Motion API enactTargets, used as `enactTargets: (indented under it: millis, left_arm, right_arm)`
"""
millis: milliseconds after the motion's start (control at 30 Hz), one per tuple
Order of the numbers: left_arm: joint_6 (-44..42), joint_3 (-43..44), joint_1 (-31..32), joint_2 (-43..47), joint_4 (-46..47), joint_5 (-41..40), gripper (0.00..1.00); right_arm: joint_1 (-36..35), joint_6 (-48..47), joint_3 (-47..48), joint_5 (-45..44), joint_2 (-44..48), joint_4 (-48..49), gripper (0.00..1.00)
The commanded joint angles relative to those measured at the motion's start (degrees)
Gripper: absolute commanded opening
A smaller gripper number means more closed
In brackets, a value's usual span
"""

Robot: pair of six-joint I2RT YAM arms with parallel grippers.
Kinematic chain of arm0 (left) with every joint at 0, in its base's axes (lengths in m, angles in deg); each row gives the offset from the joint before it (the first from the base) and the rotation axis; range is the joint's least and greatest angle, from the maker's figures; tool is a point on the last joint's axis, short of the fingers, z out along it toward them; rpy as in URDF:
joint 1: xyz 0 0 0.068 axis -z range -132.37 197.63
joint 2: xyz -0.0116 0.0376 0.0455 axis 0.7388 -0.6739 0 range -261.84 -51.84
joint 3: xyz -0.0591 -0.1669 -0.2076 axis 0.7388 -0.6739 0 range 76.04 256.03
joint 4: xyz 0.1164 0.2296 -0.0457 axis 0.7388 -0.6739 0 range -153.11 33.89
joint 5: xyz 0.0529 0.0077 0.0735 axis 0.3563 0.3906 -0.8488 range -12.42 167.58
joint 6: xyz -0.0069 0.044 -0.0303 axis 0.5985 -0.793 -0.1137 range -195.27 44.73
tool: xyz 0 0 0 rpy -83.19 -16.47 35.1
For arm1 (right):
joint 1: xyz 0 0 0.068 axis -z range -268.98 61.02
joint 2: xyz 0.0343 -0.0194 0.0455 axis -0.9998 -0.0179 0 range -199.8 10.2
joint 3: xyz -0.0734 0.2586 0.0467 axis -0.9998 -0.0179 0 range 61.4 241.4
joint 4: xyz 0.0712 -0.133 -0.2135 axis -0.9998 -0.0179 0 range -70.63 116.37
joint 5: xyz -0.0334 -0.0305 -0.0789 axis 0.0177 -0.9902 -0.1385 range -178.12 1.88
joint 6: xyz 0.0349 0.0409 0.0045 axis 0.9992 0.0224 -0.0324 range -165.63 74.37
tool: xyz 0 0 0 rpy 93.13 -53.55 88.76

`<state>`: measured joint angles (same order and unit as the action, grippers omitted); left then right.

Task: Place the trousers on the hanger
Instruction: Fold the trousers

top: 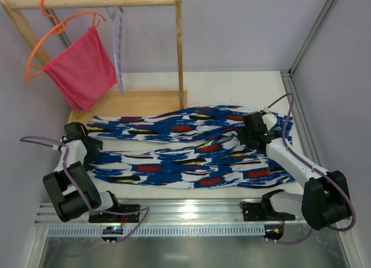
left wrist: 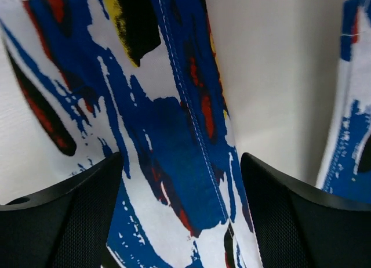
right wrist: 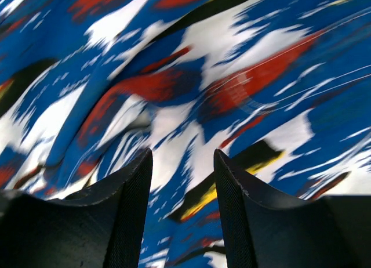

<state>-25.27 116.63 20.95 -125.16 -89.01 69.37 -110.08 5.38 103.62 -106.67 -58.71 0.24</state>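
The trousers (top: 191,149) lie flat, stretched left to right across the table (top: 232,85), with the left gripper (left wrist: 181,213) and right gripper (right wrist: 182,213) gaping over opposite ends, and the hanger (top: 119,47) dangling back-left, nearer the left arm.

The trousers (top: 185,149) lie across the middle of the table (top: 232,85), stretched from 9 o'clock to 3 o'clock in two long bands, one behind the other. The left gripper (top: 80,134) is over their 9 o'clock end and the right gripper (top: 250,131) is over them toward 3 o'clock. Behind the trousers, at 11 o'clock, stands a rack (top: 179,53), its base just beyond their far edge. From its rail (top: 145,0) hang the hanger (top: 119,47) and, on that one's 9 o'clock side, a second hanger (top: 37,53) carrying a cloth (top: 81,71).
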Motion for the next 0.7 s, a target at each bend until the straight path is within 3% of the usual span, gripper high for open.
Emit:
enactTargets:
  millis: [0,100,133,200,233,333,433,667]
  left_arm:
    - [-0.8,1.9,1.2,-3.6,4.8,2.4,0.81]
    - [0.1,1.8,2.7,-4.9,6.9,1.8,0.75]
    - [0.3,1.4,3.2,-5.2,7.6,1.7,0.65]
    - [1.2,1.0,4.6,-6.6,10.1,2.4,0.54]
    - [1.4,0.7,4.9,-7.2,11.4,3.4,0.4]
    - [1.9,0.2,6.0,-9.4,14.4,5.6,0.17]
    - [2.3,-0.1,6.7,-11.1,15.9,6.4,0.01]
    - [4.8,-2.6,10.1,-9.6,23.1,7.5,0.0]
  right_arm:
    - [5.4,1.1,-0.6,-3.0,-1.8,-0.1,0.5]
    - [10.5,0.6,-1.7,-2.1,-2.2,0.6,0.5]
    - [11.6,0.5,-2.0,-2.3,-1.7,1.2,0.5]
    - [14.5,0.5,-3.0,-3.9,-1.6,1.8,0.5]
    - [15.3,0.6,-3.0,-4.7,-1.8,1.3,0.5]
    - [19.8,-1.3,-3.4,-5.5,-2.5,1.5,0.5]
    - [23.9,-3.4,-4.2,-2.7,-2.3,3.2,0.5]
    - [24.9,-5.2,-5.8,-2.4,-0.8,4.9,0.5]
